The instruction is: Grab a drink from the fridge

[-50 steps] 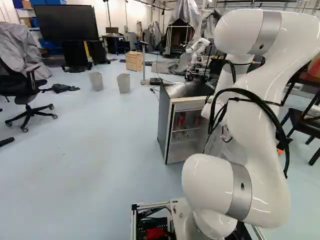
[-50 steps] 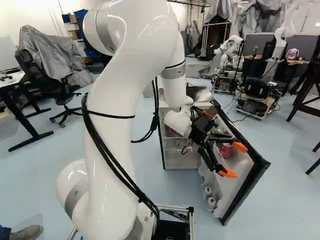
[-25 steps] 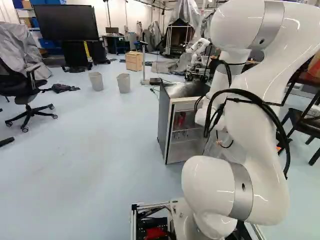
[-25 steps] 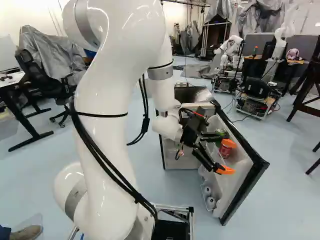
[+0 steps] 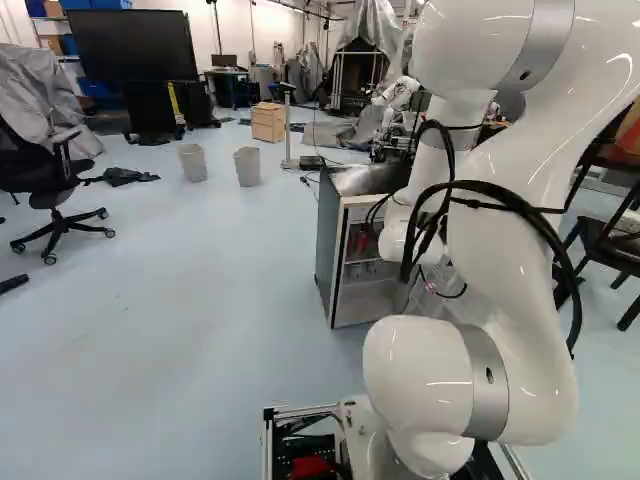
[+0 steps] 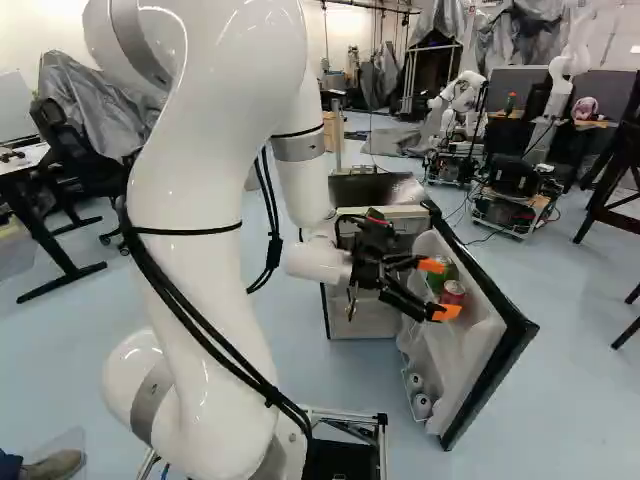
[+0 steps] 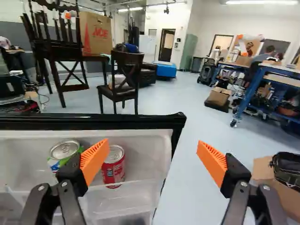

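Leftward in the right base view, the arm (image 6: pixel 185 200) has swung since the earlier frames, carrying the gripper (image 6: pixel 440 289) along with it; the base and both door cans keep their places. The red can (image 7: pixel 117 174) stands upright in a clear-fronted bin on the inner side of the open door (image 6: pixel 485 350), just beside the green can (image 7: pixel 64 150). The claw is spread wide, clamped on neither can: in the wrist view one orange pad (image 7: pixel 93 161) partly covers the gap between the cans, the other shows past the door's end, against the floor, and the end edge of the door runs between them. Lower in the door sit two pale round-ended items (image 6: pixel 422 405). Inside the body of the fridge (image 5: pixel 326 245), something red (image 5: pixel 361 240) shows on an upper shelf. Beyond the door are a dark wooden chair (image 7: pixel 124 91) and a cardboard box (image 7: pixel 95 33) raised on dark furniture. Another robot (image 6: pixel 460 95) stands farther off, past the fridge.
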Controlling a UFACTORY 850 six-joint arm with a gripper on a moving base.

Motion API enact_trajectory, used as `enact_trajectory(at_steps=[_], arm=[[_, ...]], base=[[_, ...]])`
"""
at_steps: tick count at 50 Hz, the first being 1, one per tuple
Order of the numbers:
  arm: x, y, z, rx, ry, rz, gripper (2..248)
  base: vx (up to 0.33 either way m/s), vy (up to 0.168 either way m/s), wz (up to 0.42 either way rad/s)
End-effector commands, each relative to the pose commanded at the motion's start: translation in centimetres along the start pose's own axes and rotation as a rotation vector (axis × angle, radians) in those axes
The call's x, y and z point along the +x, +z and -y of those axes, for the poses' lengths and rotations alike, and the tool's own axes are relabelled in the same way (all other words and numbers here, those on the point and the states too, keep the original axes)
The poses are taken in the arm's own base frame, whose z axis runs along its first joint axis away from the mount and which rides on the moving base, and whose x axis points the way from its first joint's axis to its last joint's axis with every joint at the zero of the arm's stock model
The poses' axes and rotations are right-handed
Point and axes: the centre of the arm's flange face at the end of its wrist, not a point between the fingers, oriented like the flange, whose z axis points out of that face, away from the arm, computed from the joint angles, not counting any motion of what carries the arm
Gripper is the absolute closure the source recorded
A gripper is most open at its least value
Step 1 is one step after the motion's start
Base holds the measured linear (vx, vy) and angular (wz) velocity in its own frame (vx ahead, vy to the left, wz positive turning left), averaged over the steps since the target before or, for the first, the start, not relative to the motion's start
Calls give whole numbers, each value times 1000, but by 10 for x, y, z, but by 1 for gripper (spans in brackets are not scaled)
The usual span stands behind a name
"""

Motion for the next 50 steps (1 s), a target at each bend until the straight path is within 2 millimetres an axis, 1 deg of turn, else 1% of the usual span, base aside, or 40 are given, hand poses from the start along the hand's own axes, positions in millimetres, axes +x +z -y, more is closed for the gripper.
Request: enact_trajectory(at_steps=[26, 50], arm=[[-27, 1, 29, 261, -110, -9, 3], [-55, -2, 54, 506, -198, -6, 3]], base=[[0, 0, 0], [0, 0, 0]])
